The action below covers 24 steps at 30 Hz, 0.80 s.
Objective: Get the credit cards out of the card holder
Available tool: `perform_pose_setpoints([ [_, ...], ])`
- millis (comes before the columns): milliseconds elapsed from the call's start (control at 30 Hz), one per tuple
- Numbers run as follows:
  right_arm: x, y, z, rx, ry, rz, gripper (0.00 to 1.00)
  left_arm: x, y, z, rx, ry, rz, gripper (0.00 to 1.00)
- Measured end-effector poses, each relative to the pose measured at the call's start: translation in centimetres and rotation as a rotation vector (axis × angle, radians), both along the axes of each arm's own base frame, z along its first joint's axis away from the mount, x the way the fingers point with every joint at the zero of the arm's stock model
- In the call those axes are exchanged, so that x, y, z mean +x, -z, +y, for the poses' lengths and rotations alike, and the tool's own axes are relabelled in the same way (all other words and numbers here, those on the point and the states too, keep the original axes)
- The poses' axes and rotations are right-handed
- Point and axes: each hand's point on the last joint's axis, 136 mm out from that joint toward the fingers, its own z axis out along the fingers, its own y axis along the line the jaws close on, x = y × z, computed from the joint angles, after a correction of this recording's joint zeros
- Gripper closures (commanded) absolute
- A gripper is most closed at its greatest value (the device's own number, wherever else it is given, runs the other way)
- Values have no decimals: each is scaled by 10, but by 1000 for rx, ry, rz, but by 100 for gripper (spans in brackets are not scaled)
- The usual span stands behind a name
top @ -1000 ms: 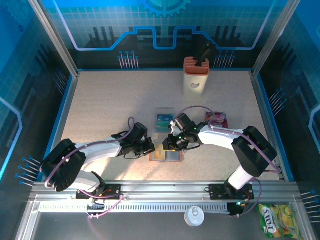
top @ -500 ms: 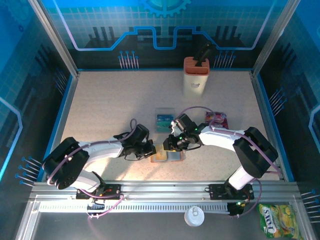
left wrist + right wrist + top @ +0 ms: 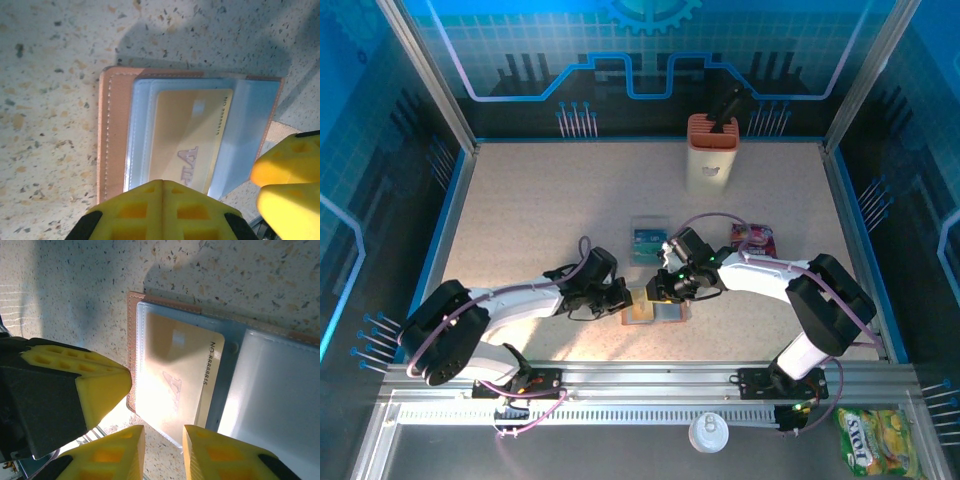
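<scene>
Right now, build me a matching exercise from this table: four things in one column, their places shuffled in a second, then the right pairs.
Things:
1. tan card
2. blue card
3. red packet
4. tall orange box

Places:
A. upright at the table's far edge
B. inside the open wallet
C. flat on the table, just beyond the wallet
D. flat on the table, right of the blue card

Pairs: 1-B, 2-C, 3-D, 4-A
</scene>
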Motion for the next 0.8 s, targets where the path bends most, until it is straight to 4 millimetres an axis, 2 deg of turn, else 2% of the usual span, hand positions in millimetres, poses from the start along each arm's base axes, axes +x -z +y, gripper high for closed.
perform_pose_setpoints([
  [433, -3, 2, 1, -2, -8, 9, 72, -1, 12, 1, 21, -1, 26, 99],
  [800, -4, 12, 1, -16, -10, 29, 71, -1, 12, 1, 22, -1, 27, 99],
])
